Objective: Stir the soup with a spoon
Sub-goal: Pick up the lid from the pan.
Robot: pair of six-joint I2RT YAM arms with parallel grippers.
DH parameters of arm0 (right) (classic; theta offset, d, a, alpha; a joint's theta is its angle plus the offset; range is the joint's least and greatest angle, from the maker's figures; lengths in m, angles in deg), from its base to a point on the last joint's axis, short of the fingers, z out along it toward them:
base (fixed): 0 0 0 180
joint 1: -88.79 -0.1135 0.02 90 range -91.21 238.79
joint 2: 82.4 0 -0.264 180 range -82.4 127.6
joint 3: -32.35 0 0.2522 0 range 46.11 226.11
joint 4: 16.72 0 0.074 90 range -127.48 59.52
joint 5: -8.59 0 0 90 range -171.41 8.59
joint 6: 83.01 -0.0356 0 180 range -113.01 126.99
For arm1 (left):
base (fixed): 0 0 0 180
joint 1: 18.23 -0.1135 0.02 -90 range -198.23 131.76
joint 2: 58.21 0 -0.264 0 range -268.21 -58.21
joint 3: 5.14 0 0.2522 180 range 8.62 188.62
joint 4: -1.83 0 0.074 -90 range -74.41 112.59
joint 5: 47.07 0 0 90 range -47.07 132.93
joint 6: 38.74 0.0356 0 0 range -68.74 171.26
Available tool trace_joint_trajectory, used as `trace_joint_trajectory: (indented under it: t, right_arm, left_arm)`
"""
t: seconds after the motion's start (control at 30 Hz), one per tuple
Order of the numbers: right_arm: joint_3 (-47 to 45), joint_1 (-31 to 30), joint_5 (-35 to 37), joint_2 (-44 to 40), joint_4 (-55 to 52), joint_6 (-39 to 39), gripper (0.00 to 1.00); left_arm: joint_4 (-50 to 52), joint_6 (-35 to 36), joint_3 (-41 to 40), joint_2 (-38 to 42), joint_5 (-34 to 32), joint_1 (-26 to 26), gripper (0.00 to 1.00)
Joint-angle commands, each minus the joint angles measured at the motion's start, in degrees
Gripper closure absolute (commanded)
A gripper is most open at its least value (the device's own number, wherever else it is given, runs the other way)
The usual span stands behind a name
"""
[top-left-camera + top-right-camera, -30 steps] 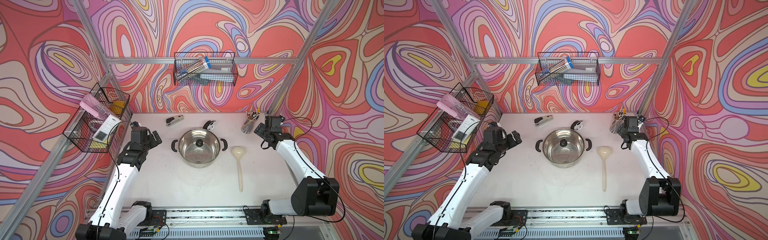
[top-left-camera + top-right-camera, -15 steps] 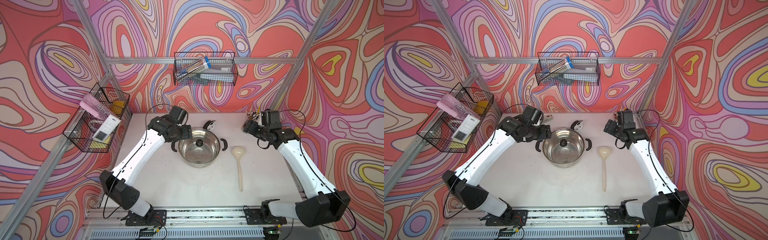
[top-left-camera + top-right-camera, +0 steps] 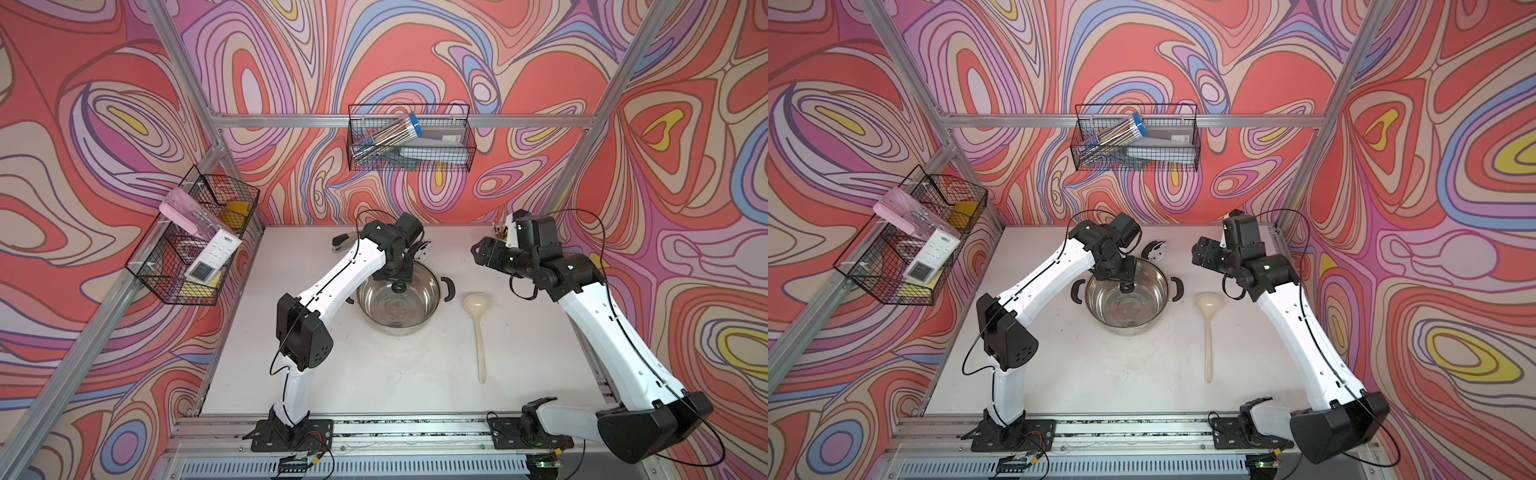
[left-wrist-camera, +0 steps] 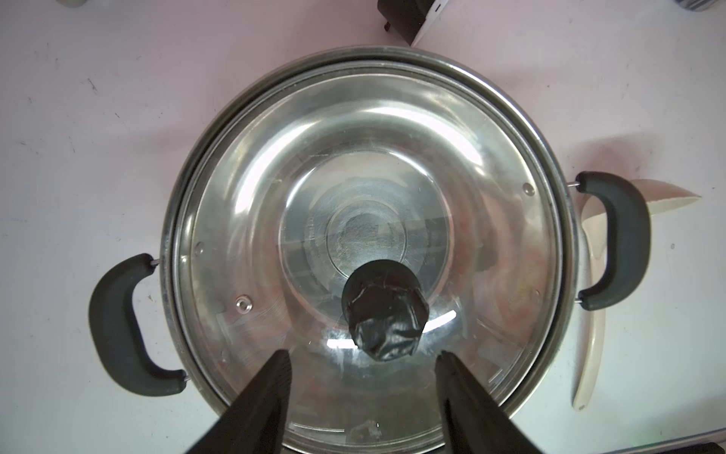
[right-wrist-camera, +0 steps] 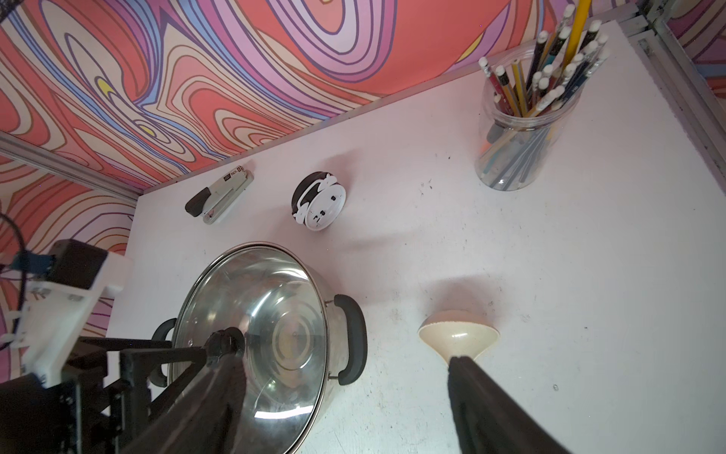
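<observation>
The spoon (image 3: 478, 332) (image 3: 1208, 332), a cream-white ladle, lies flat on the table right of the steel pot (image 3: 395, 330) (image 3: 1125, 328), bowl toward the back. A glass lid (image 4: 275, 177) with a black knob (image 4: 383, 310) (image 5: 226, 342) covers the pot. Only bare steel shows through it, no soup. My left gripper (image 4: 362, 353) (image 3: 395, 274) hangs over the lid, open, its fingertips (image 4: 281, 357) flanking the knob's near side without touching. My right gripper (image 5: 345, 361) (image 3: 478, 251) is open in the air behind the spoon bowl (image 5: 457, 338), holding nothing.
A stapler (image 5: 220, 194) and a round black-and-white device (image 5: 318, 200) lie behind the pot. A clear jar of pencils (image 5: 526, 129) stands in the back right corner. Wire baskets hang on the back wall (image 3: 409, 143) and the left wall (image 3: 191, 245).
My left arm swung from the table's left side to above the pot lid, and its jaws narrowed. My right arm moved out of the back right corner toward the middle.
</observation>
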State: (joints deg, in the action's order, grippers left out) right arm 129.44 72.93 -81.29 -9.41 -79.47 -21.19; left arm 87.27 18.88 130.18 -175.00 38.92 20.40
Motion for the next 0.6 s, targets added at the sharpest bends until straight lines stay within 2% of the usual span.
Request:
trace_joint_trajectory:
  t: [0.0, 0.37, 0.57]
  right_arm:
    - [-0.8, -0.4, -0.3, -2.4, -1.9, -0.3, 0.16]
    - [-4.5, -0.4, -0.5, -5.4, -2.4, -1.3, 0.16]
    - [-5.0, -0.4, -0.1, -5.9, -2.5, -1.0, 0.16]
  left_arm:
    - [2.6, 0.8, 1.4, -2.0, 0.3, 0.9, 0.39]
    - [1.9, 0.5, 0.9, -5.4, 0.8, 1.0, 0.48]
    - [0.4, 0.1, -1.5, -5.7, 1.2, 1.0, 0.49]
